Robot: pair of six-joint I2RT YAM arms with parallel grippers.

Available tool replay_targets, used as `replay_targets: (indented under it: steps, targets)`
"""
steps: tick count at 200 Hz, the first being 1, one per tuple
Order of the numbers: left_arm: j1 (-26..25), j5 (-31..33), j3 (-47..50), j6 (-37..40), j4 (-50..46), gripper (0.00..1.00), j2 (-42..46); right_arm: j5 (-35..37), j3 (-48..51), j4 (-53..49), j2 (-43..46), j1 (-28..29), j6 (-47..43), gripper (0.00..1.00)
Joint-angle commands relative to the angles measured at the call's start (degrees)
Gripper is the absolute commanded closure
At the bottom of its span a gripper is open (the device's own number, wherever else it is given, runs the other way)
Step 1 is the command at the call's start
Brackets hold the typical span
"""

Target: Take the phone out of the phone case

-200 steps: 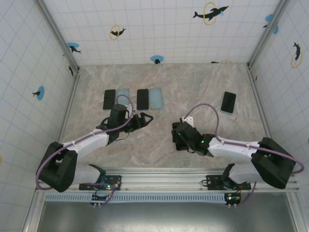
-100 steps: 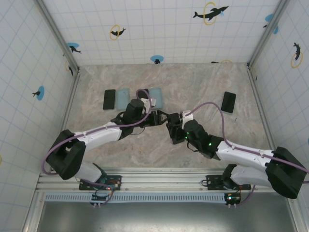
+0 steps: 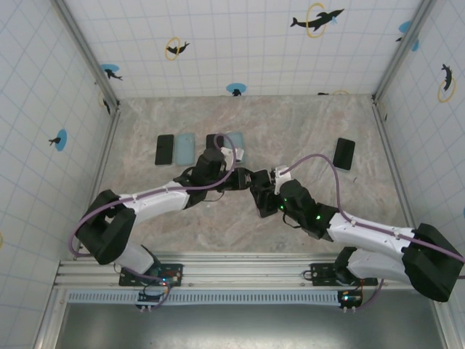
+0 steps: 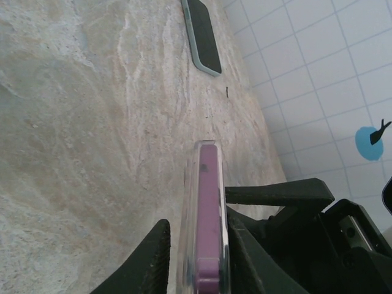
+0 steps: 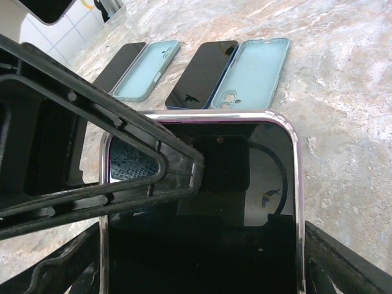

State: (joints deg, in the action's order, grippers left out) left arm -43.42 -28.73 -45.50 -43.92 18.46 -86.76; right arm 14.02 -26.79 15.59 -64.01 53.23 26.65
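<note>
phone (image 5: 245, 202) screen partly hidden behind left fingers (image 5: 147, 138).

Top camera looks down from behind; both wrist cameras closely share the phone (image 4: 208, 214).

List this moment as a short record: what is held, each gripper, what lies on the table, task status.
held: cased phone, up off the table between the arms, clear case on
right gripper: shut on the cased phone across its width
left gripper: fingers flank the phone's thin edge; contact unclear
table: two dark phones and two empty blue cases in a back row; another phone apart at the right
task status: phone not yet out of its case
</note>
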Motion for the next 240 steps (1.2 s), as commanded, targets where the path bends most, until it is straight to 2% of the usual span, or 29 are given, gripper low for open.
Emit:
replay_targets:
  steps: [1,25,44,61,76,118,190,240]
  targets:
    - [-0.5,-2.2,-1.6,0.6,1.9,0.78,-1.0,-0.8,0.6,6.1,1.8,-0.2,-0.5,0.58]
    - [-0.5,-2.9,-1.2,-0.4,3.2,0.88,-0.9,-1.2,0.5,5.9,1.6,-0.3,-0.6,0.55]
    - [-0.5,-2.5,-1.1,-0.7,3.4,0.94,-0.7,-1.3,0.7,5.9,1.5,-0.3,-0.6,0.47]
    - [-0.5,-2.1,-1.3,-0.7,3.3,0.95,-0.5,-2.3,1.1,6.2,1.3,-0.6,-0.6,0.33]
    - [-0.4,-2.1,-1.6,-0.6,3.2,0.95,-0.5,-3.2,1.8,6.8,1.2,-0.7,-0.4,0.24]
    - [1.3,-1.6,-2.1,-0.5,3.3,0.96,-0.2,-5.2,4.1,7.6,2.8,-1.0,0.0,0.09]
    - [6.8,-2.9,-2.2,-3.9,6.2,0.94,0.9,-6.6,8.4,7.3,9.0,-3.3,3.8,0.06]
    - [10.7,-2.5,-1.3,-11.8,14.1,0.93,3.6,-12.3,13.8,18.2,11.9,-6.9,12.8,0.1]
